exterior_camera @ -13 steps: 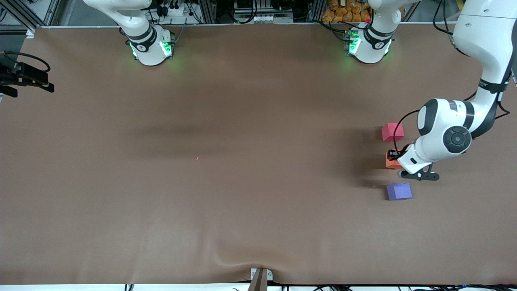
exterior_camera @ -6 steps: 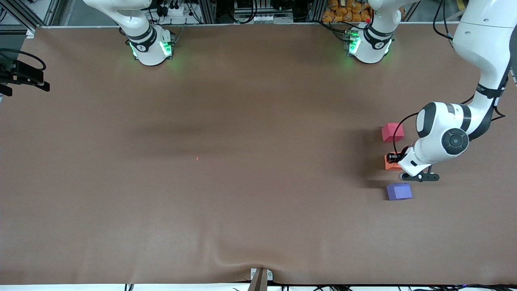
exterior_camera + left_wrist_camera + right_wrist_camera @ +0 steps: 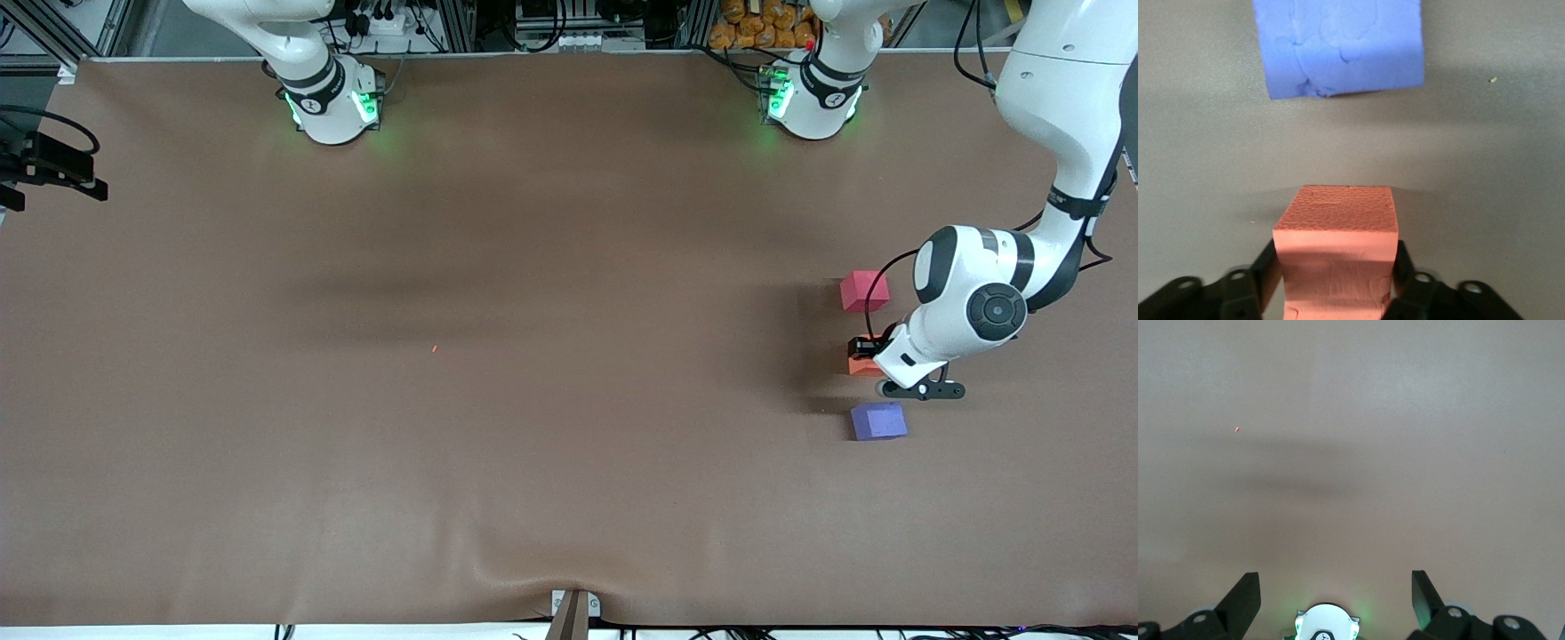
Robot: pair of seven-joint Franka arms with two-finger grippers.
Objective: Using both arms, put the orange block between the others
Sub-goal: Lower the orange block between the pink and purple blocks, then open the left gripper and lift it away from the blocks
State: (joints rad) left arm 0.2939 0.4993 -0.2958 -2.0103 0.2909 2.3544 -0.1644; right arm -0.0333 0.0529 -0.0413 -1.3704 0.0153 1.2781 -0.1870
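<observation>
Orange foam, the orange block (image 3: 859,364) sits on the brown table (image 3: 533,400) at the left arm's end, in the gap between the pinkish-red cube (image 3: 862,291), which lies farther from the front camera, and the purple-blue cube (image 3: 878,420), which lies nearer to it; all three form a rough line, apart from one another. The left gripper (image 3: 867,348) is low over the orange block, a black finger along each of its side faces; whether they grip it or have let go, I cannot tell. To finish well, I judge the fingers should part fully and the hand lift straight up, so the light foam is not dragged or tipped out of line. The left wrist view adds what the front view hides beneath the arm: the block's pebbled side, its base seemingly down on the table, and the purple-blue cube (image 3: 1338,47) just ahead with bare table between. The right gripper (image 3: 1335,593) waits over bare table, jaws spread wide and empty.
</observation>
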